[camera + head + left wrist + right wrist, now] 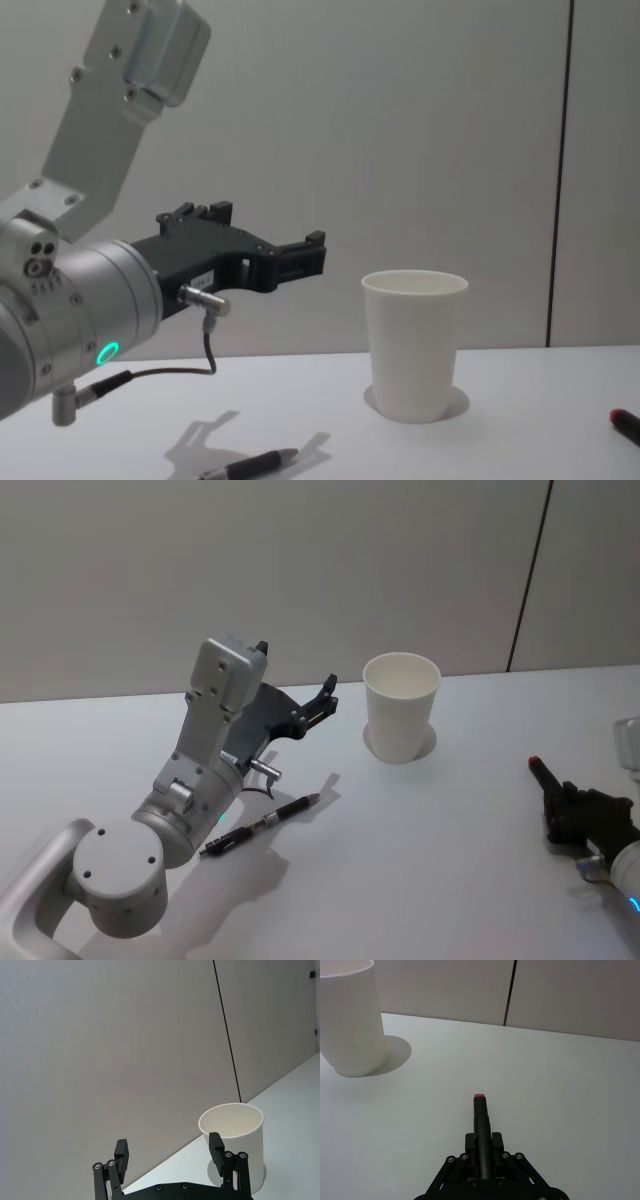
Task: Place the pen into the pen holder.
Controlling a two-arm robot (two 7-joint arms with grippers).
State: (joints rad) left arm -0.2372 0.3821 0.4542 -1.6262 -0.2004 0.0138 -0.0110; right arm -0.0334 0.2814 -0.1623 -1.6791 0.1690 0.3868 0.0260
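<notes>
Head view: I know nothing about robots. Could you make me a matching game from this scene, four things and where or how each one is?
Things:
1. cup
2. pen
3. left gripper
4. red-tipped stick

States:
A. clamped in the right gripper
B. lying flat on the table
C. standing upright
D. open, raised above the table

Pairs: 1-C, 2-B, 3-D, 4-A
</notes>
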